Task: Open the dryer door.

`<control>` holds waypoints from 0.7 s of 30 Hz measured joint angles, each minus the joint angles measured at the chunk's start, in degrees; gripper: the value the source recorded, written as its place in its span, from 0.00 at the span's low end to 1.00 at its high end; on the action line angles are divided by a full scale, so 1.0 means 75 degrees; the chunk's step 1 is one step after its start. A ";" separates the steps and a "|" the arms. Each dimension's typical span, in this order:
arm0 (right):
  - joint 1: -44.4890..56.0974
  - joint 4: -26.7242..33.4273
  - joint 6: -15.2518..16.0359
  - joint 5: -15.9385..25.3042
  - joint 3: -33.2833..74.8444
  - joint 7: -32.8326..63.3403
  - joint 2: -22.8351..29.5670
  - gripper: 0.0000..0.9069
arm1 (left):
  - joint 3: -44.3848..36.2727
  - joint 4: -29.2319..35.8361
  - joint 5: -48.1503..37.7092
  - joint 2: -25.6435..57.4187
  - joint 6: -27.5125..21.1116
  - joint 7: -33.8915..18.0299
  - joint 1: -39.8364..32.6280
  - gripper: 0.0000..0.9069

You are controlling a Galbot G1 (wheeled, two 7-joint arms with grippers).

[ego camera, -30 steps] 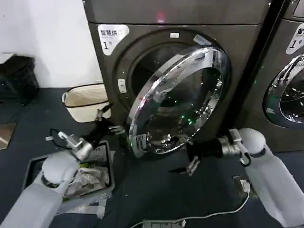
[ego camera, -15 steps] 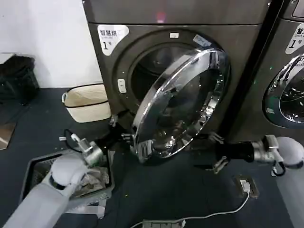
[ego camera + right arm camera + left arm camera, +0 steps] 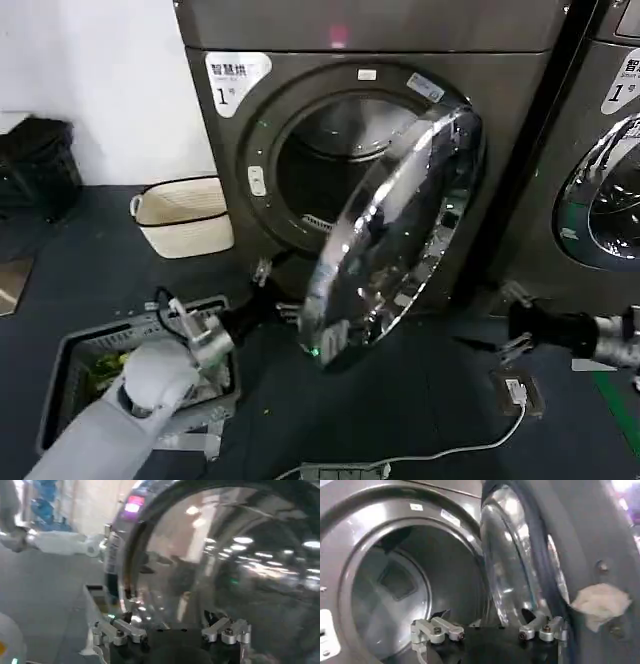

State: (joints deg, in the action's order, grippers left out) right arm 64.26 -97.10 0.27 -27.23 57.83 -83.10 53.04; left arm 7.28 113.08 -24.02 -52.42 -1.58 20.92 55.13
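Left hand (image 3: 272,290) spread beside dryer door (image 3: 395,230); label (image 3: 237,78) reads "1".

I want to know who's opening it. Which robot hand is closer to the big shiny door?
The left hand: it sits by the dryer door's lower free edge. The right hand is farther off, apart from it.

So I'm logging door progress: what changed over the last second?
The dryer door swung wider, baring more of the drum mouth of the dryer. The left gripper moved in toward the door's free edge; the right gripper drew back to the robot's right, both open. The cream basket and grey bin stayed put.
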 joint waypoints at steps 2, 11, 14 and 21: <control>0.0069 0.0000 0.0023 -0.0001 0.0276 0.0129 0.0054 1.00 | -0.0069 0.0088 -0.0005 0.0057 0.0000 0.0033 0.0043 1.00; 0.0450 -0.0055 0.0153 -0.0111 0.1578 0.0613 0.0118 1.00 | -0.0493 0.0358 -0.0048 0.0185 -0.0035 0.0095 -0.0117 1.00; 0.0585 -0.0072 0.0301 -0.0182 0.2160 0.0932 0.0139 1.00 | -0.0755 0.0366 -0.0049 0.0225 -0.0039 0.0096 -0.0254 1.00; 0.0932 -0.0069 0.0503 -0.0707 0.3581 0.1993 0.0118 1.00 | -0.1486 0.0300 -0.0073 0.0285 -0.0020 0.0120 -0.0660 1.00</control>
State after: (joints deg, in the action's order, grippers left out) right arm 71.25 -97.62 4.04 -32.53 84.69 -68.15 53.92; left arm -3.87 115.32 -24.57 -50.28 -1.73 21.82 50.18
